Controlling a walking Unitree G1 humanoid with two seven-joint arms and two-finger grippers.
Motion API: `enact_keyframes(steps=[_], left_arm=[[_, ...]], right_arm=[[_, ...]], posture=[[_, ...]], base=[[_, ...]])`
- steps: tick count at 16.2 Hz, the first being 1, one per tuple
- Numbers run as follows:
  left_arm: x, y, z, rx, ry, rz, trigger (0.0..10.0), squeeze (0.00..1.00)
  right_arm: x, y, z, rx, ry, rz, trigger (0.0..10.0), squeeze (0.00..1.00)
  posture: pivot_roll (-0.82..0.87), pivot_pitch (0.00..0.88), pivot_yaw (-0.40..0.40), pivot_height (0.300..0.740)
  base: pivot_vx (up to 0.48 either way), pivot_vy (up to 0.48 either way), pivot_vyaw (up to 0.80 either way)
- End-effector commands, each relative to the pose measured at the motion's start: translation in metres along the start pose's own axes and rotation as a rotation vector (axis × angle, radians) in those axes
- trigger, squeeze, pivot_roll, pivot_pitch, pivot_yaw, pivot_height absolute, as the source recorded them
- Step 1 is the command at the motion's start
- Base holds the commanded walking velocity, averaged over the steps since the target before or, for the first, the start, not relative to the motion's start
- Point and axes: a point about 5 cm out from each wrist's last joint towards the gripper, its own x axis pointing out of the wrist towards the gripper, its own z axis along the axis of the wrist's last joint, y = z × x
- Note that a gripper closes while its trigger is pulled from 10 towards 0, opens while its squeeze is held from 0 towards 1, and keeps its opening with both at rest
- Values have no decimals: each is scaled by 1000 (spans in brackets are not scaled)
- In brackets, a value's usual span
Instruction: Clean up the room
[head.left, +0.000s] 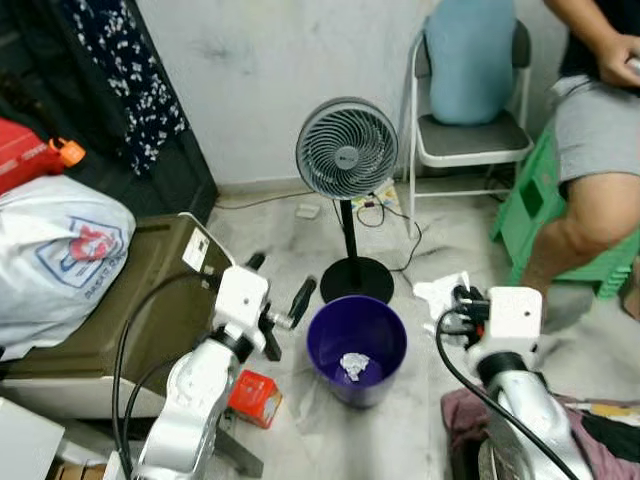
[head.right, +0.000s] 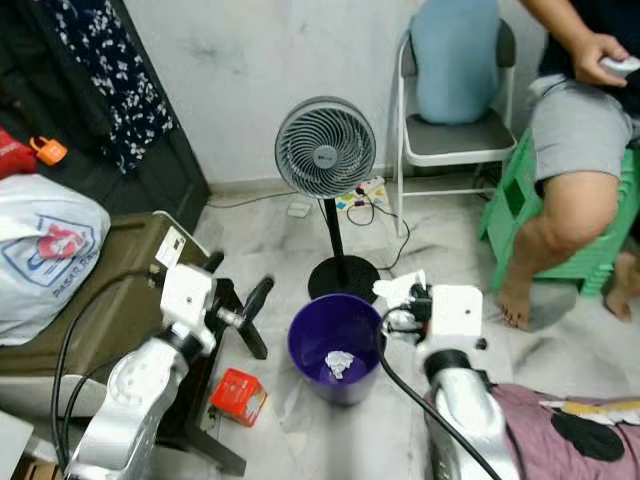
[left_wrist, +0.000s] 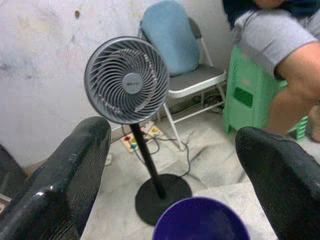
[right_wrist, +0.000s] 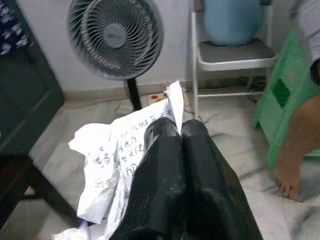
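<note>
- Right gripper (right_wrist: 177, 132), fingers pressed together, pinches a written paper (right_wrist: 117, 155).
- Just beside it, the purple bin (head.left: 357, 348) holds a crumpled wad (head.left: 353, 366).
- Left gripper (left_wrist: 172, 165) gapes wide toward the fan (left_wrist: 127, 80).

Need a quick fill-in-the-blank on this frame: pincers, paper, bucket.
1. The right pincer is shut on a sheet of ____.
2. The purple bucket already holds one crumpled ____ wad.
3. The left pincer is ____, holding nothing, beside the bucket.
4. Behind the bucket stands a grey ____ on a black base.

Missing words: paper; paper; open; fan
</note>
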Motion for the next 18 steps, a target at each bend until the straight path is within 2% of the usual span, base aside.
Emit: enact_keyframes(steps=[1,4,6,10,12,14,18], left_arm=[[-2,11,3,-3,-3,28,10000,0],[6,11,8,-61,-47,38,10000,0],[2,8,7,-73,-45,44,10000,0],[-7,35,6,-56,-33,176,10000,0],[-5,35,8,-30,-36,154,10000,0],[-3,32,11,-11,-44,134,10000,0],[-2,33,14,-41,-44,166,10000,0]], right_arm=[[6,5,9,-12,-40,-17,10000,0],[27,18,3,39,-29,-40,10000,0],[37,28,11,37,-64,38,10000,0],[53,34,15,53,-90,35,10000,0],[57,42,17,61,-108,54,10000,0],[58,40,16,82,-102,54,10000,0],[55,35,14,90,-96,33,10000,0]], posture=[[-107,0,141,740],[-87,0,51,740],[-66,0,26,740],[-27,0,29,740],[-12,0,29,740],[-11,0,26,740],[-16,0,29,740]], base=[[0,0,0],[0,0,0],[0,0,0],[0,0,0],[0,0,0],[0,0,0],[0,0,0]])
